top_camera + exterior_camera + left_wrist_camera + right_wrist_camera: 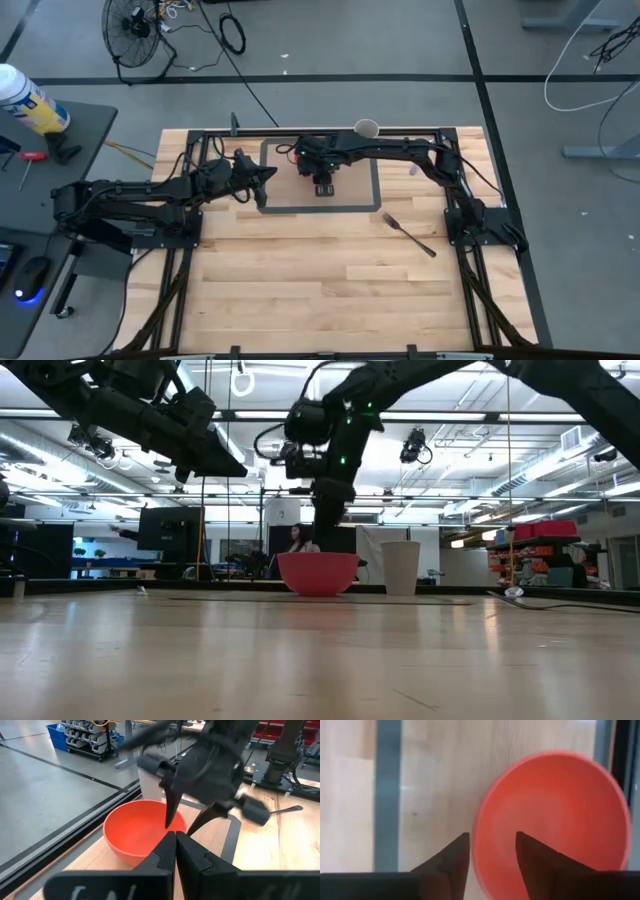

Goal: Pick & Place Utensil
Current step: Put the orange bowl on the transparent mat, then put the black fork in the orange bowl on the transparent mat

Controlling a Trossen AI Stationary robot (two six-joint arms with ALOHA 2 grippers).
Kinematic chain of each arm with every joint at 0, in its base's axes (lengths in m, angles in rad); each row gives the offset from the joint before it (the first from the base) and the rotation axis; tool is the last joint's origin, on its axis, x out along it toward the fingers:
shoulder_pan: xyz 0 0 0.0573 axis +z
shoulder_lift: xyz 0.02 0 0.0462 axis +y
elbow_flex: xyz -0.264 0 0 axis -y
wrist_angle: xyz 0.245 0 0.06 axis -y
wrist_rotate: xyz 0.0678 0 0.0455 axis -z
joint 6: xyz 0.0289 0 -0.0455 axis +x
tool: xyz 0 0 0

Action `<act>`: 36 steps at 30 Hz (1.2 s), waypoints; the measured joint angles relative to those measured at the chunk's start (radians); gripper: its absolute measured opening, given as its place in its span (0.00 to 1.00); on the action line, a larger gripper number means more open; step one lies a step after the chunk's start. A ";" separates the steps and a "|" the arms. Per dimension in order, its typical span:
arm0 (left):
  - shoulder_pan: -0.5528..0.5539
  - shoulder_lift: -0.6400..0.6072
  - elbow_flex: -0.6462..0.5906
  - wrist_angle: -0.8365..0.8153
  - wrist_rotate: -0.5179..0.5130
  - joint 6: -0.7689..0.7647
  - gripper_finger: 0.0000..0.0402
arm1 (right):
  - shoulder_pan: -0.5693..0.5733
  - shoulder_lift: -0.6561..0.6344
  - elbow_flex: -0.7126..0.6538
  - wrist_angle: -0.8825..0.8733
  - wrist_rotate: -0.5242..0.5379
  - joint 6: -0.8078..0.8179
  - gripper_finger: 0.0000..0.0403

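A dark fork (408,235) lies flat on the wooden table, right of the grey taped rectangle (375,190); it also shows in the left wrist view (286,810). A red bowl (318,573) stands inside the rectangle, hidden under the right arm in the high view. My right gripper (492,834) is open and points steeply down, one finger on either side of the bowl's rim. My left gripper (175,835) is shut and empty, hovering left of the bowl (135,832) and pointing toward it. My right gripper comes at the bowl from above, with one finger (527,855) inside and one (455,857) outside, astride the rim (479,827). The bowl stands upright on the table. Whether a finger touches the rim I cannot tell.
A white cup (400,567) stands just right of the bowl, at the table's far edge (366,127). Black frame rails (470,290) run along the table's left and right sides. Bare wood (320,290) fills the near half of the table.
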State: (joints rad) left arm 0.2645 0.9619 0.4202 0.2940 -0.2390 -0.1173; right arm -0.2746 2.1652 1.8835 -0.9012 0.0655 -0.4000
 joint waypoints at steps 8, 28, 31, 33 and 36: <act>0.000 0.000 0.000 0.000 0.000 0.001 0.03 | 0.070 -0.125 0.000 -0.084 -0.057 0.071 0.53; 0.000 0.000 0.000 0.005 -0.003 0.001 0.03 | 0.506 -0.282 -0.246 -0.514 0.093 0.808 0.46; 0.001 0.000 0.000 0.006 -0.003 0.000 0.03 | 0.557 -0.282 -0.351 -0.506 0.079 0.946 0.46; 0.001 0.000 0.000 0.005 -0.003 0.000 0.03 | 0.579 -0.283 -0.422 -0.510 0.065 1.030 0.46; 0.001 0.000 0.000 0.009 -0.003 -0.001 0.03 | 0.602 -0.297 -0.522 -0.512 0.074 1.137 0.46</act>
State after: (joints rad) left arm 0.2653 0.9618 0.4198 0.3025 -0.2424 -0.1183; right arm 0.3273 1.8681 1.3620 -1.4135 0.1397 0.7374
